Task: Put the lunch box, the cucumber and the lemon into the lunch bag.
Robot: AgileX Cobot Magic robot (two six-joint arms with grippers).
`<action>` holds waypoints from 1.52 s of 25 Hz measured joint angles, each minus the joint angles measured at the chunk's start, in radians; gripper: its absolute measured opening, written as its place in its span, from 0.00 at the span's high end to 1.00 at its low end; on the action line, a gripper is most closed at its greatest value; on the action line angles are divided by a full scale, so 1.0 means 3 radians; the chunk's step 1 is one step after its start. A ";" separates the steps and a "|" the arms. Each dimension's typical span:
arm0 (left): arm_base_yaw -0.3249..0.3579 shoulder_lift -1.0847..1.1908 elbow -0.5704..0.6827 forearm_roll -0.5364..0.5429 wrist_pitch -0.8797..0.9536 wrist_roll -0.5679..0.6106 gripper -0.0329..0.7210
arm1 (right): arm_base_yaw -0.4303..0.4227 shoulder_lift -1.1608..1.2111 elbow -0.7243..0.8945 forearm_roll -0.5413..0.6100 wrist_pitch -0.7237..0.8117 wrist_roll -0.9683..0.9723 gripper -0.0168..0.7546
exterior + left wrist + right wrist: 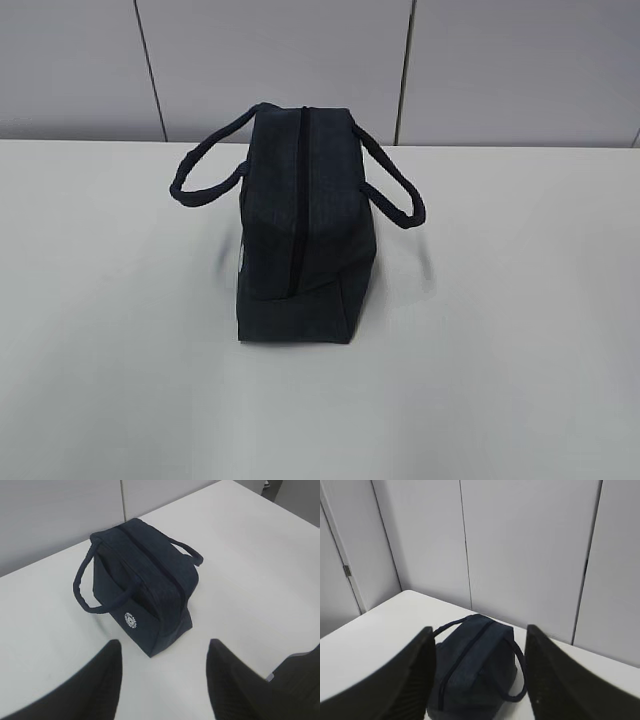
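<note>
The left gripper (162, 680) stands wide with nothing between its 2 dark fingers (100, 685); the lunch bag (142, 592) sits just beyond and slightly left of the gap, apart from both fingertips, its small white round logo (130, 620) on the near side panel facing this gripper. The right gripper (480, 675) is likewise spread wide and empty, and the bag shows through its gap, ahead and below, with the closed zipper (465, 657) running away from the gripper. The bag stands upright, zipped along the top, its 2 loop handles (205, 175) drooping out to either side. It rests on a plain white table (500, 300). Behind the table's far edge rise pale grey wall panels (270, 60) split by thin dark vertical seams. Neither gripper shows in the exterior view.
</note>
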 joint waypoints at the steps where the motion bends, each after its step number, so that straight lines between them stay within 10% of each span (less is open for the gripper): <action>1: 0.0000 -0.0104 0.0067 -0.0006 0.0016 0.0000 0.46 | 0.0000 -0.0133 0.0074 -0.0015 0.0054 0.0000 0.44; 22: 0.0000 -0.2092 0.0834 0.0354 0.1125 -0.0305 0.49 | 0.0000 -0.2155 0.1068 -0.0415 0.2010 0.0467 0.50; 38: 0.0000 -0.2574 0.1368 0.0414 0.1201 -0.0336 0.50 | 0.0000 -0.2228 0.1357 -0.0630 0.2088 0.0613 0.51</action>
